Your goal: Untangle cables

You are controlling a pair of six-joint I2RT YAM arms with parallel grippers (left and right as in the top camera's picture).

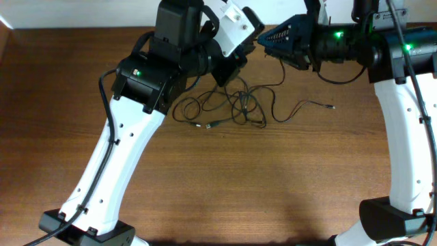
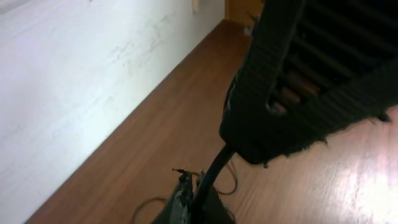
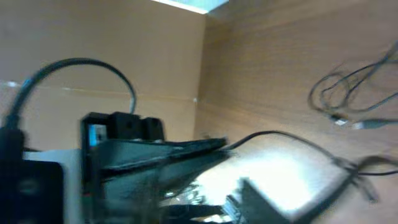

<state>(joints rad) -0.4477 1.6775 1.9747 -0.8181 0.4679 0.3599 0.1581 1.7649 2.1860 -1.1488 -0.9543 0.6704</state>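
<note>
A brown wooden table [image 1: 259, 184] meets a pale wall [image 2: 62, 93] at its far edge. The left gripper [image 2: 189, 202] is clamped on one black strand of the cables [image 1: 239, 104]. The strand rises toward the right gripper [image 1: 263, 41], close at 2 o'clock overhead. Its jaws are partly open. The tangle lies at 6 o'clock, with one plug end [image 1: 332, 106] trailing toward 3 o'clock.

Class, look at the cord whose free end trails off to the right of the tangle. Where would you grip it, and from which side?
Grip the cord on its straight stretch just behind the small plug, coming straight down from above. That stretch lies flat on the table, apart from the tangle, so a pinch across it should catch nothing else.
</note>
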